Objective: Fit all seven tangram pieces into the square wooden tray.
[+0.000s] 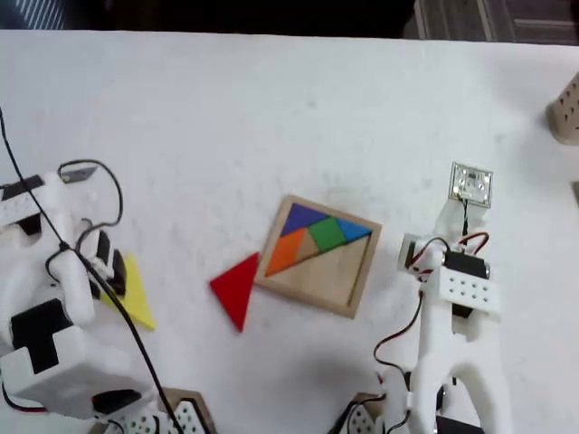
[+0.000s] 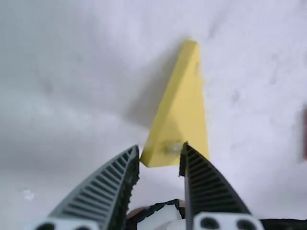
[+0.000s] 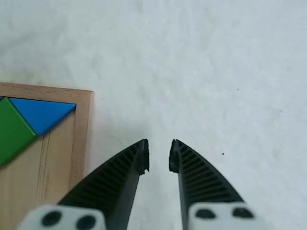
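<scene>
Left gripper (image 2: 159,155): right up against the wrist cam. Dark ribbed fingers are parted a little at the wide end of the yellow triangle (image 2: 180,115), one tip just off its edge and the other over its face. Doesn't look clamped to me.
Right gripper (image 3: 159,155): fingers nearly together with nothing between them, over bare bench just beside the tray's corner.
Progress: roughly halfway, I'd guess. Four pieces are seated and two big triangles are still out.
Bench (image 1: 271,108): white, matte, a bit grainy.
Tray (image 1: 336,278): square, pale wood with a raised rim, sitting mid-bench and turned at an angle. Its near half is bare wood grain.
Red triangle (image 1: 237,287): flat solid-colour slab on the bench, right at the tray's rim.
Yellow triangle: same chunky flat build, well apart from the tray, beside the left arm.
Small pieces: purple triangle (image 1: 303,217), green square (image 1: 326,233), blue triangle (image 1: 355,231) and orange piece (image 1: 288,251), packed edge to edge along the tray's far side.
</scene>
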